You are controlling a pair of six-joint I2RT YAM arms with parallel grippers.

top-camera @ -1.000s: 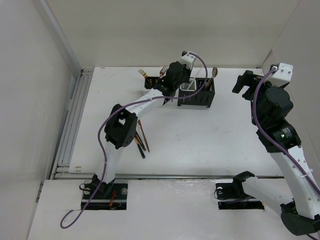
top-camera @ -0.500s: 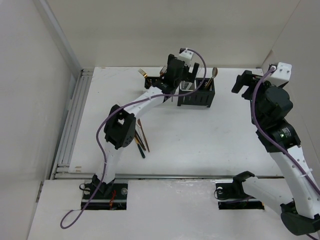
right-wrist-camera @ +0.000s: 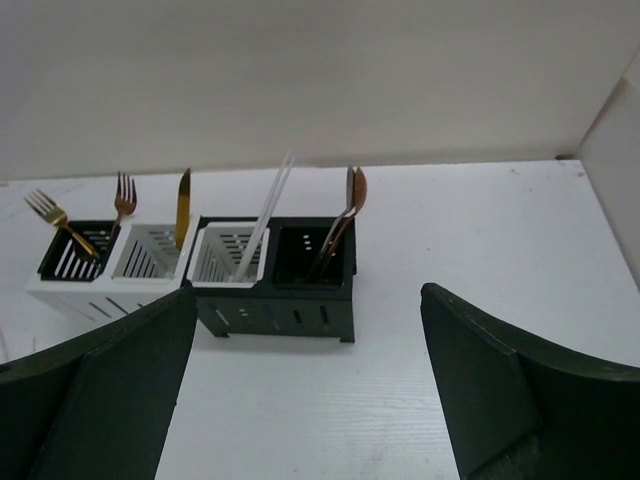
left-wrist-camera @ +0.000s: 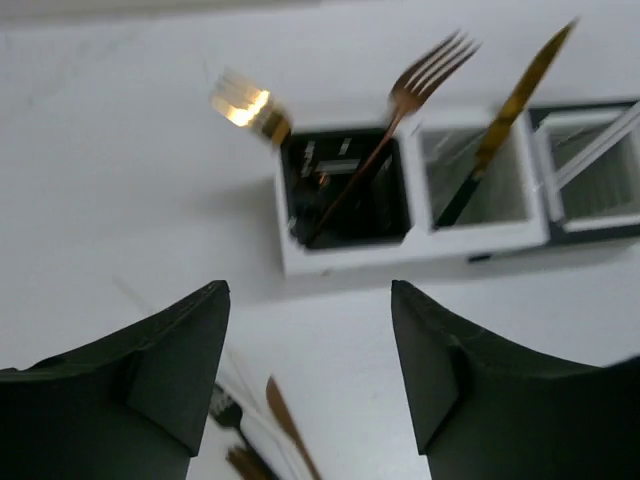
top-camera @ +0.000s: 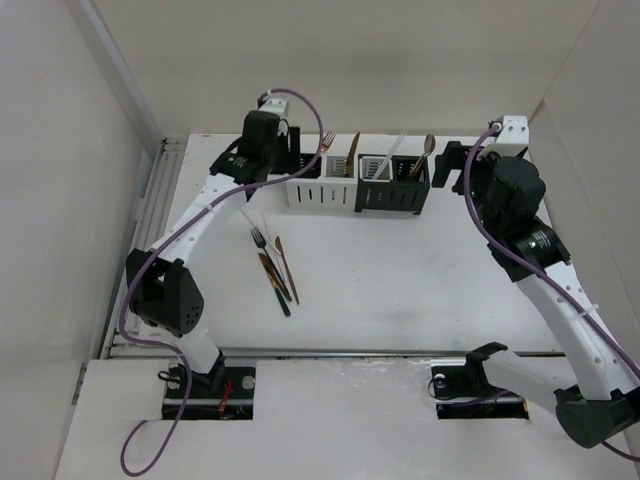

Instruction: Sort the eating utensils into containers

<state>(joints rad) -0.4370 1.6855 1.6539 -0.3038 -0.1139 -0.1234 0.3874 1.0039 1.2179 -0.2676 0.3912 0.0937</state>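
Observation:
The containers [top-camera: 322, 193] stand in a row at the back of the table, also in the right wrist view [right-wrist-camera: 270, 312]. They hold copper forks [left-wrist-camera: 400, 100], a gold knife [left-wrist-camera: 520, 85], white sticks [right-wrist-camera: 265, 215] and spoons [right-wrist-camera: 350, 195]. Loose utensils lie mid-left: a black fork [top-camera: 258, 238], a copper knife [top-camera: 286, 262] and dark-handled pieces [top-camera: 276, 288]. My left gripper [top-camera: 283, 152] hovers by the row's left end, open and empty [left-wrist-camera: 310, 380]. My right gripper [top-camera: 452, 165] is off the row's right end, open and empty [right-wrist-camera: 305, 390].
A metal rail [top-camera: 148, 250] runs along the table's left edge, with a wall beyond it. Another wall rises at the right [top-camera: 590, 150]. The arm bases sit at the near edge.
My left arm has swung left from above the containers to the row's left end, uncovering the loose utensils. My right gripper has moved left toward the row's right end.

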